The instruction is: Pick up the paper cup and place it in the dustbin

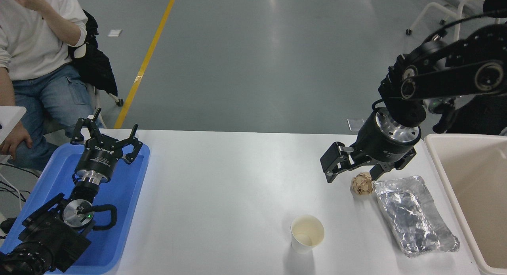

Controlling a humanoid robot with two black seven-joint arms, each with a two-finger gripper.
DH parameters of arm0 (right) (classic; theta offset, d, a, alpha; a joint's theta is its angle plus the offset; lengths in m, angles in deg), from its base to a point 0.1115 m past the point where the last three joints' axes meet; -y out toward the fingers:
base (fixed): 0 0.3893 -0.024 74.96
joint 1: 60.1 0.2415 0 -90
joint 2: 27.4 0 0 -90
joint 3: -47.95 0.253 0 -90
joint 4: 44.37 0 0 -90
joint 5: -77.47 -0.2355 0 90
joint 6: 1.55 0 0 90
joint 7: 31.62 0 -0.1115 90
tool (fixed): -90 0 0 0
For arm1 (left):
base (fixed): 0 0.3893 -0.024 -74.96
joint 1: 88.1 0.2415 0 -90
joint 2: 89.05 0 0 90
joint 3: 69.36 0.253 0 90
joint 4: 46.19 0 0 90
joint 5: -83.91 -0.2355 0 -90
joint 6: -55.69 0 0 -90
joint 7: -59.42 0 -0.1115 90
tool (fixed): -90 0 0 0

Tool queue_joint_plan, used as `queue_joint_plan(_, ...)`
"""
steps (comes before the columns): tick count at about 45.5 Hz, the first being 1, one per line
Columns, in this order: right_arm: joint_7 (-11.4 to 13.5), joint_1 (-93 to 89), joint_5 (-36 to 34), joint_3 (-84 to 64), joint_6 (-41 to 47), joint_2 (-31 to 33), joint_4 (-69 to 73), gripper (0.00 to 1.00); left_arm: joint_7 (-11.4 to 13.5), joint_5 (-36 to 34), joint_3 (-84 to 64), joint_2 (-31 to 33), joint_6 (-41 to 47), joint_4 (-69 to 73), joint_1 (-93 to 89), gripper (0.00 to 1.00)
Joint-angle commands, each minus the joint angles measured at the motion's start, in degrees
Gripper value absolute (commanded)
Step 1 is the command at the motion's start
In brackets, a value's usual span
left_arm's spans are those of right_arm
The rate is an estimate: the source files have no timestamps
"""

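My right gripper point(350, 172), fingers apart and empty, hung beyond the upright paper cup point(307, 233); pickup and dustbin point(443, 164) drop remained.

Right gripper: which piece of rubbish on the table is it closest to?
The paper cup, below the open right gripper. The crumpled brown paper ball lies farther from the camera.

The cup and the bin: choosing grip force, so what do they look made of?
The paper cup looks like thin matte white paper, with a rolled rim and cream inside. The dustbin looks like smooth beige moulded plastic, judging by its thick rounded rim.
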Motion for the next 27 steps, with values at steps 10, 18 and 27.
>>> queue_joint_plan(10, 0.02, -15.91, 0.68, 3.82, -6.12, -5.7, -7.33, 1.0, 0.0, -0.02, 0.0, 0.0, 0.0, -0.01, 0.0, 1.0)
queue_joint_plan(18, 0.02, -22.42, 1.29, 3.73, -9.99, -7.55, -11.29, 1.0, 0.0, -0.02, 0.0, 0.0, 0.0, -0.01, 0.0, 1.0)
queue_joint_plan(27, 0.02, -25.85, 3.05, 3.82, -11.65, -8.34, -12.52, 1.0, 0.0, -0.02, 0.0, 0.0, 0.0, -0.09, 0.0, 1.0)
